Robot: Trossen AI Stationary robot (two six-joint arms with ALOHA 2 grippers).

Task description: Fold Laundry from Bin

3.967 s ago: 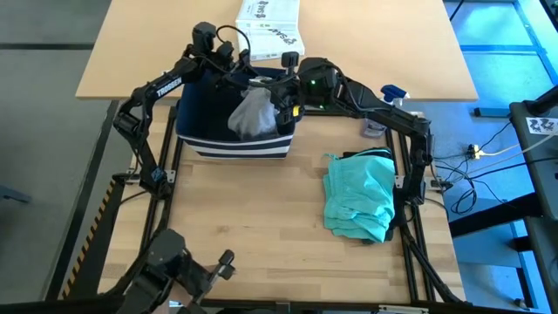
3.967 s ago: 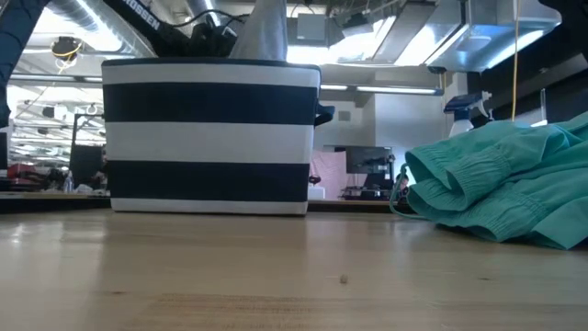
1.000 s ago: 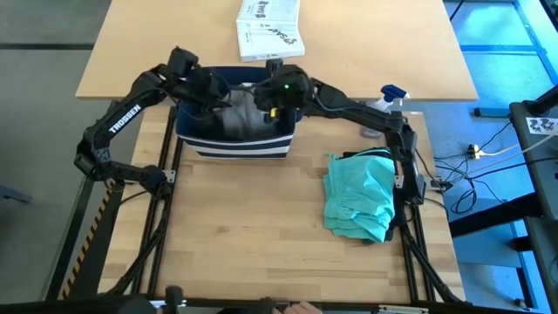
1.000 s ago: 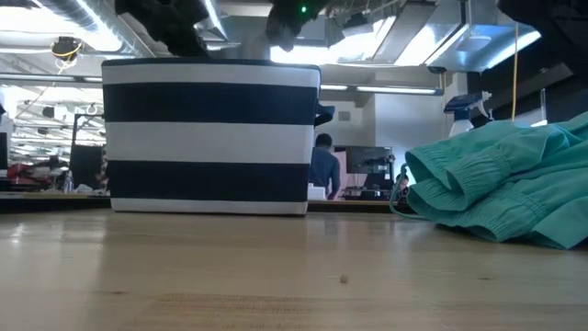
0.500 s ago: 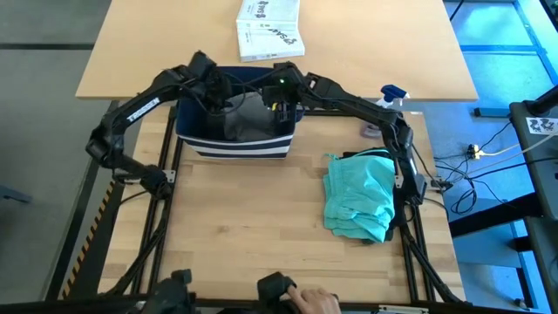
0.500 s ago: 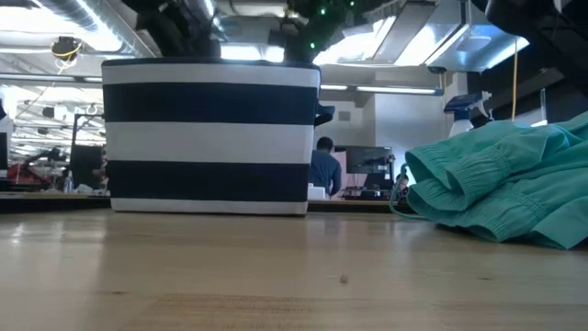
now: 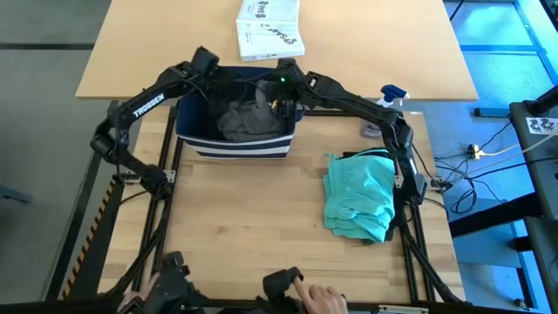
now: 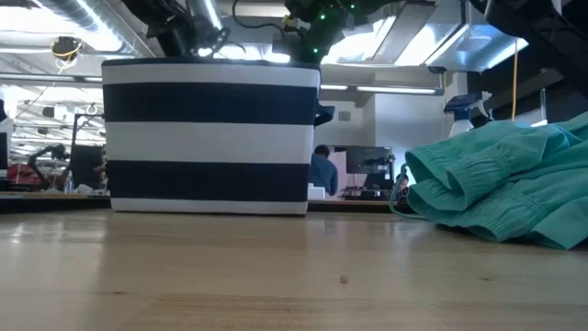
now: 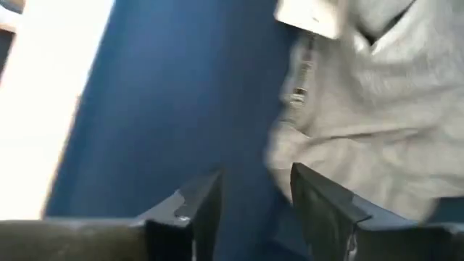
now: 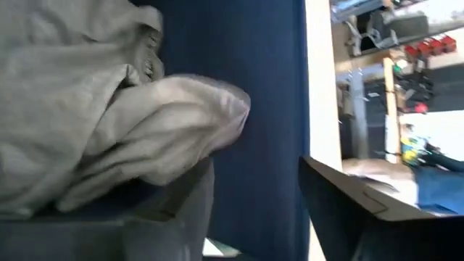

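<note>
Dark fingers of your left gripper (image 9: 254,210) are standing apart inside the bin (image 7: 196,139), with nothing between them; the navy inner wall is filling the gap and the grey T-shirt (image 9: 362,109) is lying just beside one finger. Your right gripper (image 10: 254,210) is likewise standing apart and empty, with a fold of the same grey cloth bulging against one of its fingers.

Change noted: a second ago both grippers were higher up, over the bin; four seconds ago the grey T-shirt was being lifted in a peak above the rim. Now both are opening and the shirt (image 7: 248,118) is slumping back as a loose heap inside the bin, below the rim. From the low view nothing grey is showing over the striped wall.

Judgement: this is reading as a release, so the grey piece is not yet out of the bin and you are probably needing a fresh grasp, ideally at two separated points of the cloth.

Farther out, the teal piece (image 7: 359,196) is lying folded near the table's right edge (image 7: 261,253). A white printed box (image 7: 270,26) is sitting beyond the bin toward the far edge. A person's hand (image 7: 318,303) is showing at the near edge.
</note>
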